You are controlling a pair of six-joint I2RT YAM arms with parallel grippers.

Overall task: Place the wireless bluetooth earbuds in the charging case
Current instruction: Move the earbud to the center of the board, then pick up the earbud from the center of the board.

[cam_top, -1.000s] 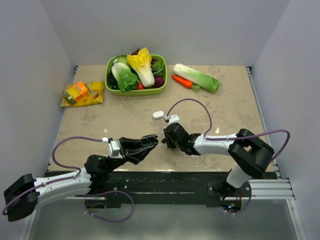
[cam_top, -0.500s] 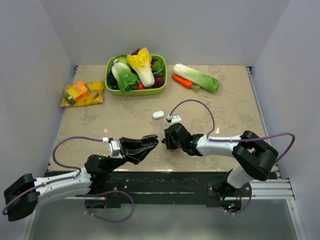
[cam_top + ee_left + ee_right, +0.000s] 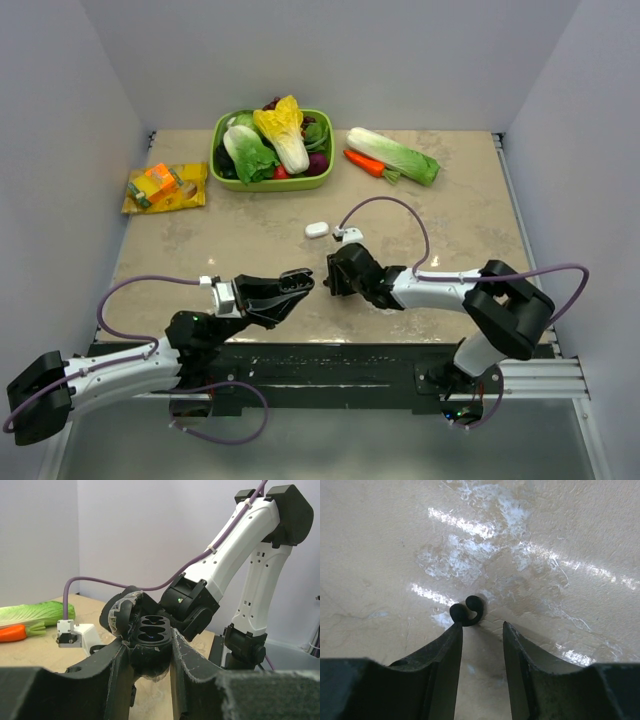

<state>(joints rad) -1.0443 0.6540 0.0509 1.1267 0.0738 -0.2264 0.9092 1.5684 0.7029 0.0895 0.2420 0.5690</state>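
Note:
My left gripper point(image 3: 150, 649) is shut on the black charging case point(image 3: 151, 630) and holds it above the table with its lid point(image 3: 121, 617) swung open to the far side. The case's hollows face up and look empty. A tiny black earbud point(image 3: 467, 610), a curled shape with two round lobes, lies on the table. It touches the tip of the left finger point(image 3: 451, 642) of my right gripper point(image 3: 481, 626), which is open and low over the table. From above, the left gripper point(image 3: 292, 284) and right gripper point(image 3: 332, 273) face each other closely. A second earbud does not show clearly.
A small white pill-shaped object point(image 3: 317, 229) lies just beyond the right gripper. A green basket point(image 3: 323, 122) of vegetables stands at the back, with a cabbage point(image 3: 392, 154) and a carrot point(image 3: 364, 162) to its right. Snack packets point(image 3: 165, 187) lie at the far left.
The left arm has stayed almost still with the case. The right gripper has edged a little towards the far side and stays low over the table.

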